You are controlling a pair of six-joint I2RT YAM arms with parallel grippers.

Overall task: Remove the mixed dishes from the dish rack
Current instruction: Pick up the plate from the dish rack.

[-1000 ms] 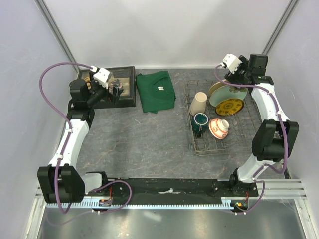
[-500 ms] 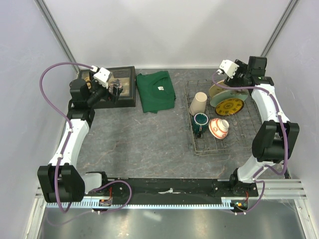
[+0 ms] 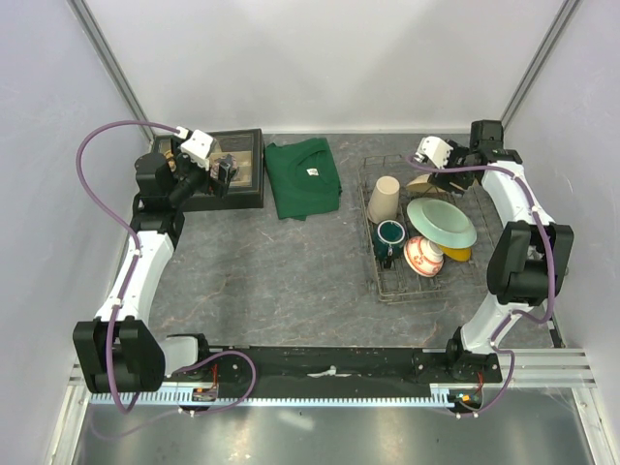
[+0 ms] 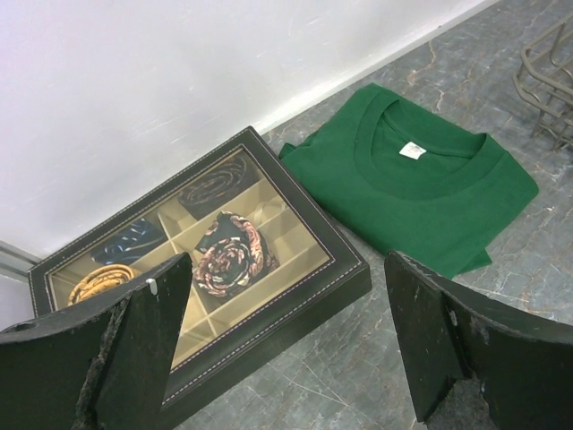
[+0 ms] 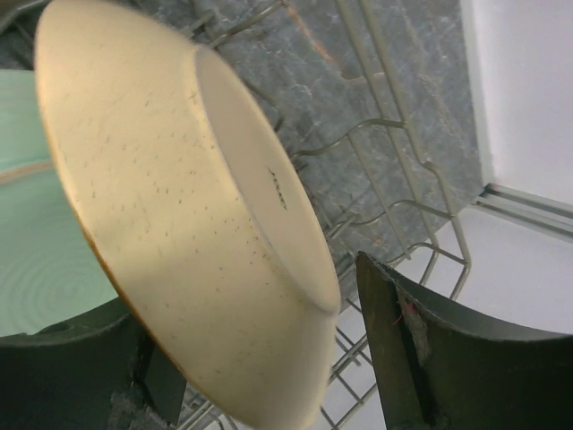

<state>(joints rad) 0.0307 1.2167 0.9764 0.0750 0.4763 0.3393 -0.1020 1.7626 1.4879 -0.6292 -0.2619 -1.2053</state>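
rack: crowded, pale green plate overlies bowl | open table between cloth and rack

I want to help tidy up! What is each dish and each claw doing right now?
left gripper, open, empty
right gripper, fingers around cream plate, grip unclear
cream plate, on edge in dish rack
pale green plate, lying tilted over red-and-white bowl
beige tumbler, on its side
dark green mug, upright
green T-shirt, folded

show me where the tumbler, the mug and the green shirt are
tumbler point(image 3: 386, 200), top view, on its beige side wall, lying in the rack
mug point(image 3: 390, 234), top view, on its dark green rim, just in front of the tumbler
green shirt point(image 4: 421, 193), left wrist view, on the chest below the collar label
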